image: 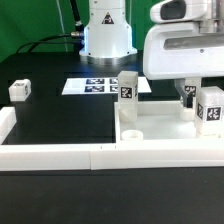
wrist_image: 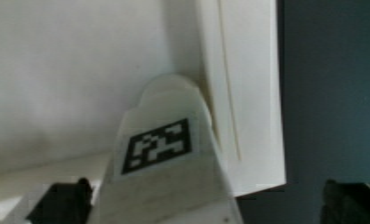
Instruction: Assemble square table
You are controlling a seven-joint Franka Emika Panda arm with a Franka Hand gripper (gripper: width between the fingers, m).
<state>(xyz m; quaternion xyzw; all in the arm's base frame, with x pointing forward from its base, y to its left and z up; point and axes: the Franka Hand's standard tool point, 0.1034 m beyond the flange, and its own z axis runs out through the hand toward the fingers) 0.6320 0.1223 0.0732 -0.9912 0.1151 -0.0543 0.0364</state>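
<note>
The white square tabletop (image: pixel 160 128) lies on the black table at the exterior view's right, with its raised rim up. One white tagged leg (image: pixel 128 90) stands upright at its far left corner. A second tagged leg (image: pixel 210 107) stands at the right side, under my gripper (image: pixel 198 97). In the wrist view this leg (wrist_image: pixel 164 150) sits between my dark fingertips (wrist_image: pixel 65 202), next to the tabletop rim (wrist_image: pixel 226 80). There is a wide gap on one side, so the jaws are open around it. A third leg (image: pixel 19 90) lies on the table at the left.
The marker board (image: pixel 98 86) lies flat at the back centre, in front of the robot base (image: pixel 106 35). A long low white border wall (image: pixel 60 156) runs along the front and turns up the left side (image: pixel 8 124).
</note>
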